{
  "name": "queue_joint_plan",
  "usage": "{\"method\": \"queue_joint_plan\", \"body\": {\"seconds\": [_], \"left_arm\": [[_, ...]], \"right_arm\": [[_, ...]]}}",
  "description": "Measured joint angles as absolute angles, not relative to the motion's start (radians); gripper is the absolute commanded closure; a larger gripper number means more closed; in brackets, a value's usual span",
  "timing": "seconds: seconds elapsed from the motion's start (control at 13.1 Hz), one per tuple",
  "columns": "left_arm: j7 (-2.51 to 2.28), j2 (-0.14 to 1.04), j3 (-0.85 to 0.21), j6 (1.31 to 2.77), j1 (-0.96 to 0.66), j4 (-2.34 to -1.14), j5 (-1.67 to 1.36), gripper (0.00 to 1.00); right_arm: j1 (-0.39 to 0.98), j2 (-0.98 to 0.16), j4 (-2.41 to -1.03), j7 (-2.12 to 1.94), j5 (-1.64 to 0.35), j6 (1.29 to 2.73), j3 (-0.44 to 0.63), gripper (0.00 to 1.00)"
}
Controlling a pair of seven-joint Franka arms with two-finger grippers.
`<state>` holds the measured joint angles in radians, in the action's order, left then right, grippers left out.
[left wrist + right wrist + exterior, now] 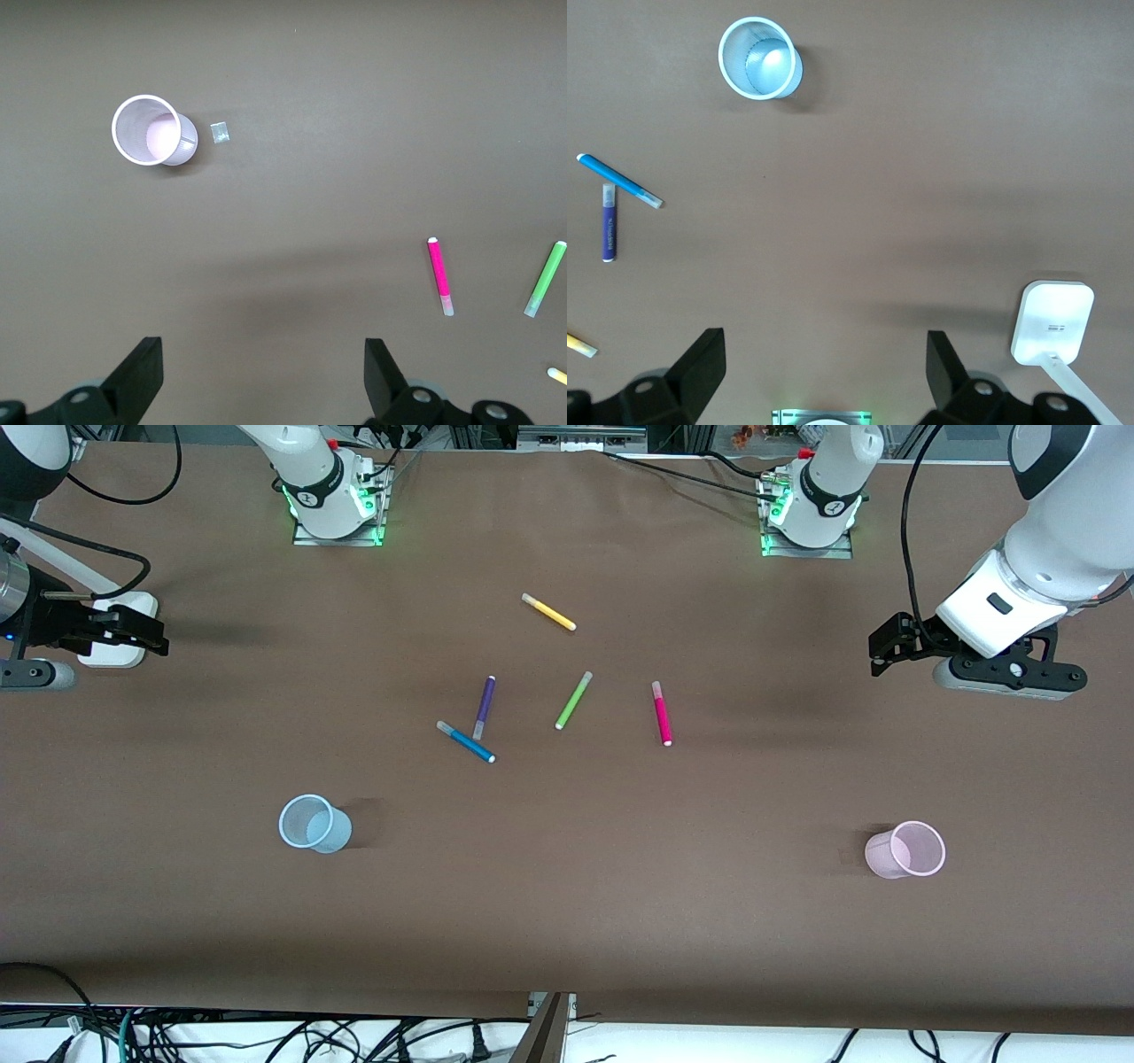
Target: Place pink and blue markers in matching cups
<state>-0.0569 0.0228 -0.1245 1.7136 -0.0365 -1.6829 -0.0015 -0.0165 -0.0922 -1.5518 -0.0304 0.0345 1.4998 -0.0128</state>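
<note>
At the right arm's end of the table the right gripper (146, 636) hangs over the edge region, fingers (700, 359) spread wide with nothing between them. The front and right wrist views show a white rectangular block (1052, 322) under this arm.

The blue cup (314, 824) stands upright toward the front edge on that same end, with bare brown table (567, 921) all around it. In the middle of the table lie the pens. The blue marker (466, 742) lies at a slant, and the capped end of the purple pen (484, 707) touches or nearly touches it; I cannot tell which. The yellow pen (549, 612) lies nearest the robots' bases, apart from the others. The lime-green pen (573, 701) lies alone between the purple pen and the pink marker (662, 713), which has open room on every side.

The pink cup (905, 849) stands upright toward the front edge at the left arm's end. The left wrist view alone shows a small pale scrap (220, 133) just beside it.

The left gripper (890, 646) hangs over the left arm's end of the table, its fingers (383, 367) wide apart and empty. Neither marker is in a cup.
</note>
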Motion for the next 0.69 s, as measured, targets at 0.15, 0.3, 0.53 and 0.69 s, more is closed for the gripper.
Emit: {"method": "queue_joint_plan", "body": {"seconds": [0.15, 0.3, 0.53, 0.69], "left_arm": [[-0.057, 0.023, -0.124, 1.714, -0.036, -1.683, -0.002, 0.00], [-0.057, 0.023, -0.124, 1.714, -0.036, -1.683, -0.002, 0.00], [-0.057, 0.023, -0.124, 1.714, -0.036, -1.683, -0.002, 0.00], [-0.057, 0.023, -0.124, 1.714, -0.037, -1.683, -0.002, 0.00]], "right_arm": [[-0.017, -0.092, -1.552, -0.030, 0.033, 1.500, -0.013, 0.00], [-0.017, -0.092, -1.551, -0.030, 0.032, 1.502, -0.013, 0.00], [-0.013, -0.108, -1.551, -0.030, 0.025, 1.510, -0.017, 0.00], [0.016, -0.150, -1.552, -0.030, 0.019, 1.523, -0.028, 0.00]]}}
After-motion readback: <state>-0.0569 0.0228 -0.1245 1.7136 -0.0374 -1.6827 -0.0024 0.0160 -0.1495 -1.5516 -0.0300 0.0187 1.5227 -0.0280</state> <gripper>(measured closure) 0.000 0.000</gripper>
